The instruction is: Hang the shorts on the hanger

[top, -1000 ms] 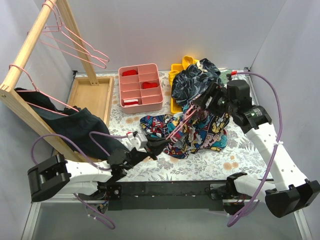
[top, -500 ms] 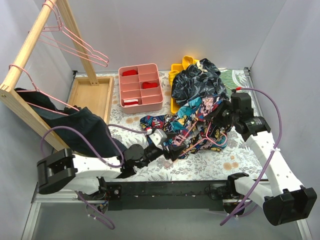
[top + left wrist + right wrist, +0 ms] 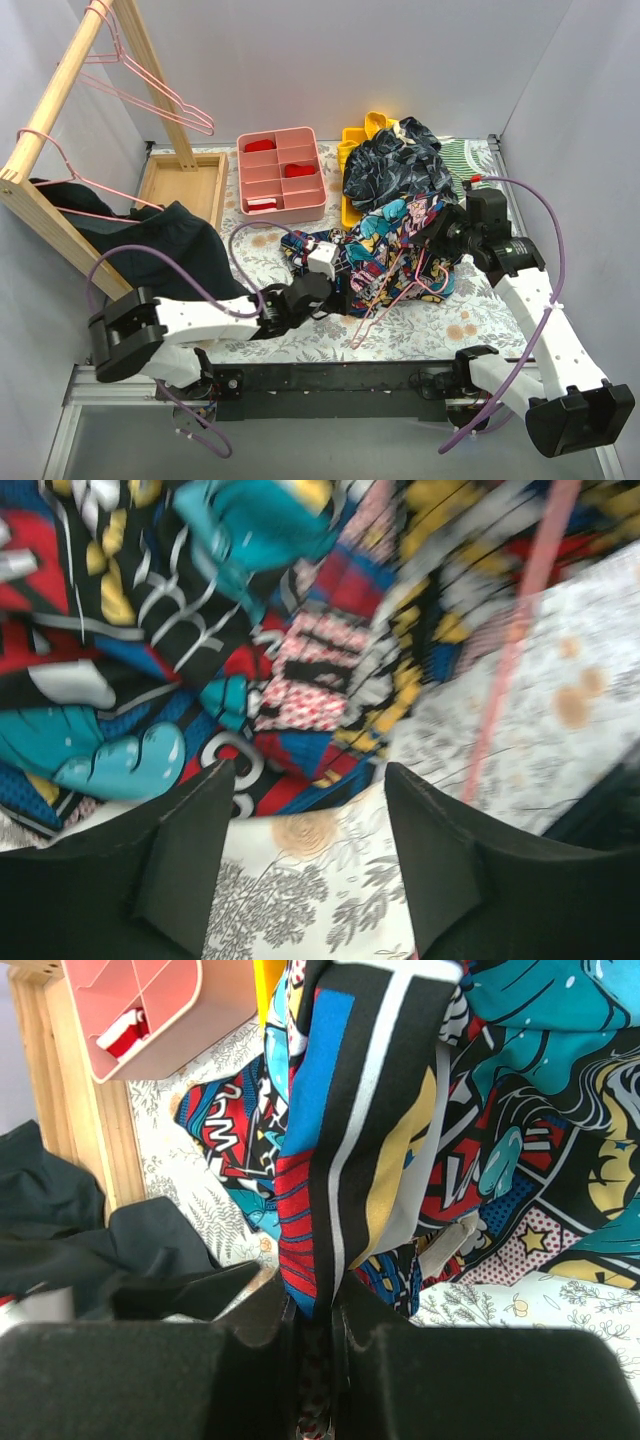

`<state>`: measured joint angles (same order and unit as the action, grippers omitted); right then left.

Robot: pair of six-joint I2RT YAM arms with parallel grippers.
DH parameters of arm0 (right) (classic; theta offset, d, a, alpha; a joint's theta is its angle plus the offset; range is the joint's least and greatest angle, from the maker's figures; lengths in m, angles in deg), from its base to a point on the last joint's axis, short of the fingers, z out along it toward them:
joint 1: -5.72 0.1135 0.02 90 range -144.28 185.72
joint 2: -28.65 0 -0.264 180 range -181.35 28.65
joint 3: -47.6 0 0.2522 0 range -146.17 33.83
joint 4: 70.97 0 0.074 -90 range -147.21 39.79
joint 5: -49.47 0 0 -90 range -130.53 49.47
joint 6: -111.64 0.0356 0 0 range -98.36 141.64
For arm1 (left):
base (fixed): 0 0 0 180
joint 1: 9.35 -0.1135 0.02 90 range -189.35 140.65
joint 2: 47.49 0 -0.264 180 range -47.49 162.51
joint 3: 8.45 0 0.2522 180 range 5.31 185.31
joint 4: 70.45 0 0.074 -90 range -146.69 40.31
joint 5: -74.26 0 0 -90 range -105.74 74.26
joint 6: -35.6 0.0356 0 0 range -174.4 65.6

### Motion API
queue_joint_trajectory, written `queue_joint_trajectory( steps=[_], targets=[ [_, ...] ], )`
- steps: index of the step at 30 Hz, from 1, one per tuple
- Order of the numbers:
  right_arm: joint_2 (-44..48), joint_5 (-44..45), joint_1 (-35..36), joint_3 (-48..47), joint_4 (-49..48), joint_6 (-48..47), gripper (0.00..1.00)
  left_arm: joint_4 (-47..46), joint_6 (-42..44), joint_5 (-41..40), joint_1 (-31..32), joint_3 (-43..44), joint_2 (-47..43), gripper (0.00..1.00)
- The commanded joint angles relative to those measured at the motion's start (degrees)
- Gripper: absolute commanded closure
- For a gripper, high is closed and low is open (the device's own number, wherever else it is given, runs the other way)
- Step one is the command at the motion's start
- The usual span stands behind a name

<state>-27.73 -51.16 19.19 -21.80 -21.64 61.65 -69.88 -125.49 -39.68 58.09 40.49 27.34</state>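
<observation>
Now right tool [image 3: 315, 1305] tight on shorts [image 3: 350, 1110]; left tool [image 3: 310, 775] wide, empty, near hanger [image 3: 520, 650]

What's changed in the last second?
The left claw let go of the hanger, now lying across the shorts and table, and moved down, open, to the shorts' near edge. The right claw shut on a fold of the shorts. The pink organiser, navy garment and rack stayed put.
</observation>
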Motion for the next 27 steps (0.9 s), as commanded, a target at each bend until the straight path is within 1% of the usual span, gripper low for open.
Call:
queue_joint_trajectory(
  steps=[1, 4, 6, 11, 14, 16, 17, 19, 20, 21, 22, 23, 24, 26, 27],
  targets=[
    [2.4, -1.3, -0.2, -0.1, -1.9, -0.7, 0.99, 12.8, -5.6, 1.4, -0.9, 7.3, 7.5, 0.44],
    [2.9, -0.8, -0.2, 0.1, -2.0, 0.3, 0.99, 15.6, -5.9, 1.4, -1.0, 10.7, 11.0, 0.44],
    [3.5, 0.2, -0.3, -0.2, -2.1, 0.8, 0.99, 17.4, -6.1, 0.3, -1.1, 13.1, 13.7, 0.43],
    [3.7, 0.9, -0.2, -1.0, -1.8, 1.5, 0.99, 15.9, -5.4, 2.9, -1.1, 14.1, 16.1, 0.42],
    [4.1, 1.0, -0.2, -0.9, -2.1, 1.9, 0.99, 17.1, -6.9, 1.2, -1.1, 14.7, 17.8, 0.42],
    [4.3, 1.0, -0.3, -0.5, -2.7, 2.3, 0.99, 16.7, -7.9, -1.5, -1.5, 14.3, 18.7, 0.42],
    [4.6, 1.1, -0.2, -0.4, -3.1, 3.0, 0.99, 15.6, -8.4, -2.4, -2.0, 13.9, 18.5, 0.44],
    [4.7, 2.1, -0.2, -0.5, -3.1, 3.8, 0.99, 12.5, -9.0, -1.8, -4.0, 10.6, 17.1, 0.48],
    [4.6, 2.5, -0.2, -0.6, -3.1, 5.1, 0.99, 8.1, -8.4, -0.5, -4.7, 9.6, 15.5, 0.56],
    [4.4, 3.1, -0.3, -0.6, -3.1, 5.8, 0.99, 7.3, -8.1, 1.1, -5.4, 8.9, 15.0, 0.63],
    [4.3, 3.9, -0.2, -1.5, -2.7, 6.5, 0.99, 7.5, -7.1, 1.4, -6.2, 8.9, 14.7, 0.72],
    [3.3, 4.5, -0.2, -2.2, -2.1, 7.2, 0.99, 7.7, -6.3, 1.4, -6.3, 8.8, 14.1, 0.93],
    [2.8, 5.4, -0.3, -3.0, -1.2, 8.3, 0.99, 8.0, -6.0, 1.5, -6.4, 8.7, 13.6, 1.0],
    [1.1, 8.7, -0.2, -5.7, 1.4, 9.3, 0.99, 8.6, -6.3, 3.5, -6.4, 6.8, 11.7, 1.0],
    [0.7, 9.8, -0.2, -6.8, 2.1, 10.1, 0.99, 8.9, -7.0, 4.6, -6.4, 6.0, 9.1, 1.0]
  ],
)
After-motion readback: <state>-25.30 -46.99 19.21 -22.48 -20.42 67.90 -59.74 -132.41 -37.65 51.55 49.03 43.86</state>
